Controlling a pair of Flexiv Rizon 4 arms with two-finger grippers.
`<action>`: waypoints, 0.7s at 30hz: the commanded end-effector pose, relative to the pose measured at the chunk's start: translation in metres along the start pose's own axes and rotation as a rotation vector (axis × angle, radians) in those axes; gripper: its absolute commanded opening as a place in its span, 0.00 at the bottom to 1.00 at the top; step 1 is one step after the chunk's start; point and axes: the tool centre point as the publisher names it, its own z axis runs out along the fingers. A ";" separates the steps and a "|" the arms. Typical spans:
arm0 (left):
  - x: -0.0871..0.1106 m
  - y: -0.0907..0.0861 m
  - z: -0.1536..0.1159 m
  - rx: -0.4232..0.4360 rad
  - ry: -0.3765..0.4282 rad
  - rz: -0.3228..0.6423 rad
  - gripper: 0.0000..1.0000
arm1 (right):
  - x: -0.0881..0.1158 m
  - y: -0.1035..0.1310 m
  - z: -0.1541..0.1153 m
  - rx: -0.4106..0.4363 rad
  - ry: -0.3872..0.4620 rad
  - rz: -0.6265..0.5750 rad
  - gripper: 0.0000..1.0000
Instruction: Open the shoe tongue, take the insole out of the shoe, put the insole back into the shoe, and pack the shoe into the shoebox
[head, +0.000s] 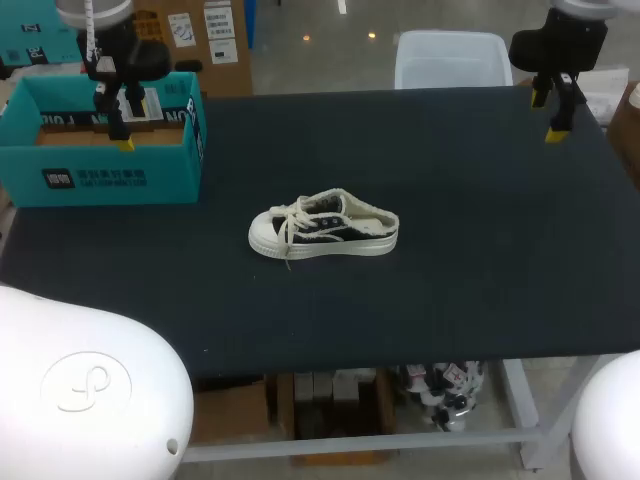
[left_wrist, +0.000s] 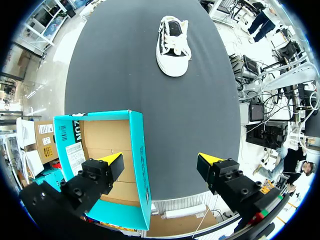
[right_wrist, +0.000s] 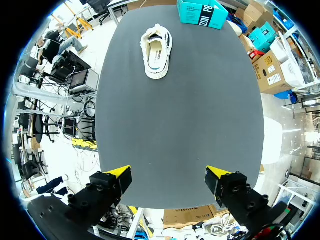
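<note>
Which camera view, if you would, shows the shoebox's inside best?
The left wrist view: the shoebox lies open beneath the left pincer, cardboard floor visible. In the head view the left arm partly covers the shoebox; the right wrist view shows only its outside.

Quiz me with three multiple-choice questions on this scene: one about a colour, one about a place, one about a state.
1. The box is: A teal; B red; C white.
2. The shoe lies: A in the box; B in the middle of the table; C at the table's edge.
3. The left end effector and right end effector are: A shut on the shoe; B shut on the box; C open.

Answers: 1 A, its walls are teal. 2 B, it lies alone, apart from the box. 3 C, each pair of yellow tips stands wide apart, holding nothing.
</note>
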 end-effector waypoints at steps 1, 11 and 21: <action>0.000 0.000 0.001 0.001 -0.002 0.000 1.00 | 0.000 0.000 -0.001 0.002 0.002 0.001 1.00; 0.012 -0.015 0.003 0.043 0.034 -0.165 1.00 | 0.015 0.024 0.019 -0.146 0.019 0.032 1.00; 0.016 -0.035 0.002 0.098 0.112 -0.483 1.00 | 0.033 0.071 0.054 -0.332 -0.040 0.082 1.00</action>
